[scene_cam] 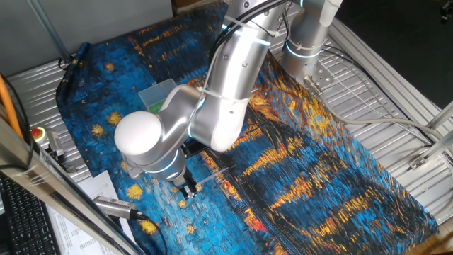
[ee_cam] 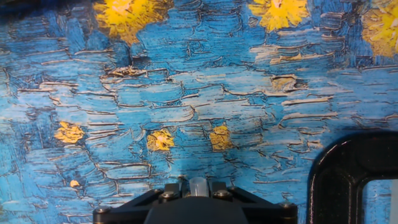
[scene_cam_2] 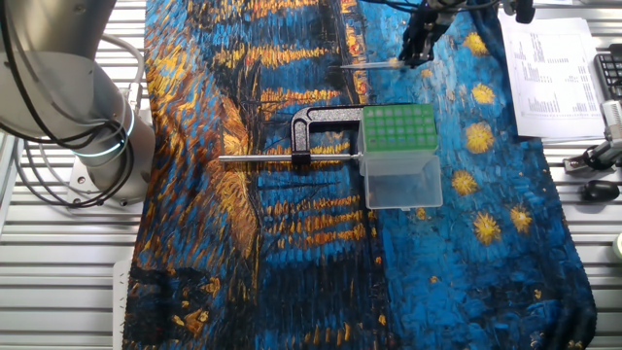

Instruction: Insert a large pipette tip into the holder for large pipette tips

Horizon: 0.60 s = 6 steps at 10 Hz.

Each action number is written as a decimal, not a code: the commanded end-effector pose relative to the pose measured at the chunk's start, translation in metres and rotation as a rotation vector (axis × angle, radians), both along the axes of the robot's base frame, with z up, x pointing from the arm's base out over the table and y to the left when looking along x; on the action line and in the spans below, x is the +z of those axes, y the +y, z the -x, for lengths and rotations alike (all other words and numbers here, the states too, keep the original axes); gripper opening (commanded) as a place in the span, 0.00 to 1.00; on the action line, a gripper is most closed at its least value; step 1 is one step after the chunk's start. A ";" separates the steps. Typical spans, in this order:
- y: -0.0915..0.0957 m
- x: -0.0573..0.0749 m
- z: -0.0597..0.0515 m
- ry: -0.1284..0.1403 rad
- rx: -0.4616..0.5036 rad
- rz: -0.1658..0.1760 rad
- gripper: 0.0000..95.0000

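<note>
The end effector [scene_cam_2: 420, 53] is clamped on the thin pale translucent plastic pipette tip [scene_cam_2: 367, 65], held horizontal, beyond the green-topped translucent plastic holder box [scene_cam_2: 398, 128].

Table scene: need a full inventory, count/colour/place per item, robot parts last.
large pipette tip: 1, pale translucent, held level in the gripper above the cloth, away from the holder
holder for large pipette tips: 1, clear box with green holed top, mid-cloth
clamp: 1, black C-shaped frame, touching the holder's side
metal rod: 1, shiny, running through the clamp toward the holder
cloth: 1, blue and orange painting print, covering the table
papers: printed sheets, white, at the table edge
keyboard: 1, black, off the cloth
red button: 1, on the metal table edge
arm: 1, silver, over the cloth
gripper: 1, black, shut on the tip
</note>
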<state>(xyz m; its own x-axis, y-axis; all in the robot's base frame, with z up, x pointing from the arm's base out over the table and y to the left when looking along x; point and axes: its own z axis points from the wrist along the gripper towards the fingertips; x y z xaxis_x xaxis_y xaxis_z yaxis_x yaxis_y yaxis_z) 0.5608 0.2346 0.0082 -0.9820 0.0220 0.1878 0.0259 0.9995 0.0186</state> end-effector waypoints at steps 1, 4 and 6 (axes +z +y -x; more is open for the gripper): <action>0.000 0.000 0.000 0.000 -0.001 -0.001 0.00; 0.000 0.003 0.000 -0.002 0.002 -0.003 0.00; 0.000 0.021 0.000 -0.005 0.031 -0.011 0.00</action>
